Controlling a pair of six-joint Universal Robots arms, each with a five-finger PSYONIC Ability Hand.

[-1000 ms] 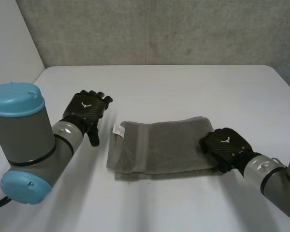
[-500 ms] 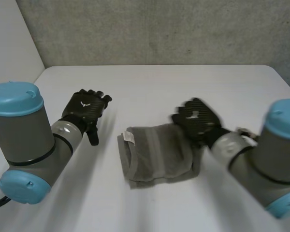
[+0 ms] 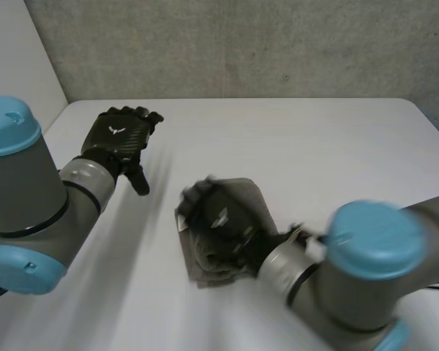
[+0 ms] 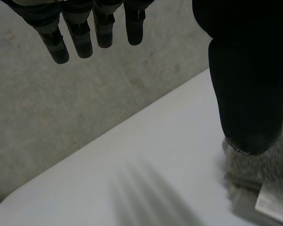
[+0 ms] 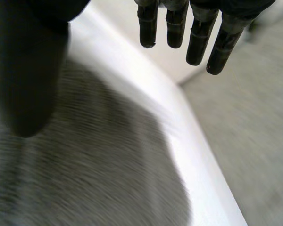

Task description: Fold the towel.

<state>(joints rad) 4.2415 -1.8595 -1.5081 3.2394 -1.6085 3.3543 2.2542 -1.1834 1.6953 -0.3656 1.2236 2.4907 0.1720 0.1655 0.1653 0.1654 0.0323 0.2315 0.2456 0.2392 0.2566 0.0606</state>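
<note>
Closest to me, my right arm reaches across the near part of the tabletop. Its right hand is over the grey towel. The towel lies bunched in a compact heap around the middle of the tabletop, a little toward the near edge. In the right wrist view the fingers are straight and spread well away from the thumb, gripping nothing, and the towel lies under the palm. I cannot tell whether the palm touches the cloth.

Farther off, toward the far left corner, the left hand hangs apart from the towel. Its fingers are straight and empty, with the thumb held wide. Beside that thumb I see the towel's edge and its white label. A grey wall runs behind the far edge.
</note>
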